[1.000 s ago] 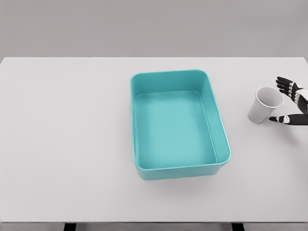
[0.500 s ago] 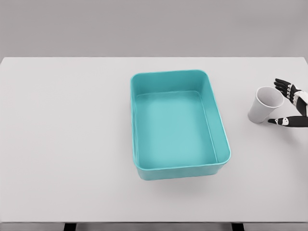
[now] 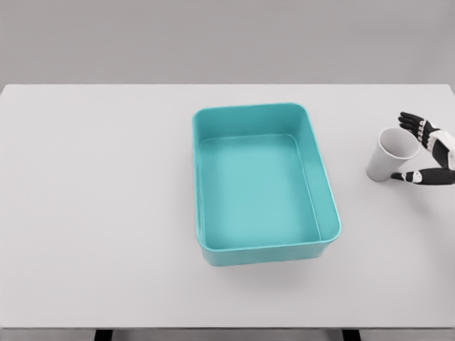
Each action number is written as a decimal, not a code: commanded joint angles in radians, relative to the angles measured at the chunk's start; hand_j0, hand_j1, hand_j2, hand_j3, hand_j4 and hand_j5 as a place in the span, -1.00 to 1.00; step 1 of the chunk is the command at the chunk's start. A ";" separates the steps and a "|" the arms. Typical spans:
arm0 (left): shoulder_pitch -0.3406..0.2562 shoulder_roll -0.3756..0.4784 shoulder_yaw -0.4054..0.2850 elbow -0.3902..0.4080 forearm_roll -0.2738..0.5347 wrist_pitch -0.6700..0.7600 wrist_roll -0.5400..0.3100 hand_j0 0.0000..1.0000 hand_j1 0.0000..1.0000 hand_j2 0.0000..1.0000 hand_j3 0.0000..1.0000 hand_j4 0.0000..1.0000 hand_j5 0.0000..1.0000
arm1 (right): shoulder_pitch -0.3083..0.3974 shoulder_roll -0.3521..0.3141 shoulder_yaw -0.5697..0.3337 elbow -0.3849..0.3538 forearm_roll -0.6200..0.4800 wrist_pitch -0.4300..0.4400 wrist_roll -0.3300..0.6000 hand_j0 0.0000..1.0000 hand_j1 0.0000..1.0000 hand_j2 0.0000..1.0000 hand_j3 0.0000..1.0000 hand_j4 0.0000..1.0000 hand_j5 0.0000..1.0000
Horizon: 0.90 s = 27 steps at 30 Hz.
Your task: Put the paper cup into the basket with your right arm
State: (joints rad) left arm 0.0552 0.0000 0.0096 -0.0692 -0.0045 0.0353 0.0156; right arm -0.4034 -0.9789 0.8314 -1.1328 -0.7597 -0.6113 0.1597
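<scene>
A white paper cup (image 3: 391, 155) stands upright on the white table (image 3: 99, 199), near its right edge, mouth up. My right hand (image 3: 407, 148) comes in from the right edge and is open around the cup: its black fingers (image 3: 414, 122) curve behind the rim and the thumb (image 3: 416, 175) reaches the cup's lower near side. I cannot tell if it touches the cup. The teal basket (image 3: 323, 181), a rectangular tub with nothing in it, sits mid-table, left of the cup. My left arm is out of view.
A grey wall runs behind the table's far edge. Dark table legs (image 3: 103, 334) show below the front edge.
My right hand has slid a little to the left, closing in around the cup. The cup and basket have not moved.
</scene>
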 commanded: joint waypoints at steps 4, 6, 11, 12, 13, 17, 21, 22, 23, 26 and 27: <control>0.000 0.000 0.000 0.000 0.000 0.000 0.000 1.00 1.00 1.00 1.00 1.00 1.00 | 0.000 -0.001 -0.002 -0.013 -0.004 0.000 0.000 1.00 1.00 1.00 1.00 1.00 1.00; 0.000 0.000 0.000 0.000 0.000 0.000 0.000 1.00 1.00 1.00 1.00 1.00 1.00 | 0.000 -0.001 -0.002 -0.015 -0.004 0.000 0.000 1.00 1.00 1.00 1.00 1.00 1.00; -0.002 0.000 0.000 0.000 0.000 0.000 0.000 1.00 1.00 1.00 1.00 1.00 1.00 | 0.000 -0.001 -0.002 -0.016 -0.004 0.000 0.000 1.00 1.00 1.00 1.00 1.00 1.00; -0.002 0.000 0.000 0.000 0.000 0.000 0.000 1.00 1.00 1.00 1.00 1.00 1.00 | 0.000 -0.001 0.000 -0.016 -0.004 0.000 0.000 1.00 1.00 1.00 1.00 1.00 1.00; -0.002 0.000 0.001 0.000 0.000 0.000 0.000 1.00 1.00 1.00 1.00 1.00 1.00 | 0.000 -0.001 0.000 -0.016 -0.004 0.000 0.000 1.00 1.00 1.00 1.00 1.00 1.00; 0.000 0.000 0.001 0.000 0.000 0.000 0.000 1.00 1.00 1.00 1.00 1.00 1.00 | -0.002 -0.001 0.000 -0.022 -0.004 0.000 0.000 1.00 1.00 1.00 1.00 1.00 1.00; -0.002 0.000 0.000 0.000 0.000 0.000 0.000 1.00 1.00 1.00 1.00 1.00 1.00 | -0.005 0.006 0.000 -0.022 -0.003 0.000 -0.002 1.00 1.00 1.00 1.00 1.00 1.00; -0.002 0.000 0.000 0.000 0.000 0.000 0.001 1.00 1.00 1.00 1.00 1.00 1.00 | -0.005 0.008 0.000 -0.024 -0.003 0.000 -0.002 1.00 1.00 1.00 1.00 1.00 1.00; 0.000 0.000 0.000 0.000 0.000 0.000 0.000 1.00 1.00 1.00 1.00 1.00 1.00 | -0.005 0.009 0.000 -0.025 -0.003 0.000 -0.002 1.00 1.00 1.00 1.00 1.00 1.00; 0.000 0.000 0.000 0.000 0.000 0.000 0.000 1.00 1.00 1.00 1.00 1.00 1.00 | -0.005 0.011 0.000 -0.035 -0.003 0.000 -0.002 1.00 1.00 1.00 1.00 1.00 1.00; -0.002 0.000 0.000 0.000 0.000 0.000 0.000 1.00 1.00 1.00 1.00 1.00 1.00 | -0.005 0.011 0.000 -0.035 -0.003 0.000 -0.002 1.00 1.00 1.00 1.00 1.00 1.00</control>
State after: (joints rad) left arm 0.0552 0.0000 0.0094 -0.0692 -0.0045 0.0353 0.0155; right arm -0.4080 -0.9678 0.8328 -1.1630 -0.7584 -0.6113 0.1582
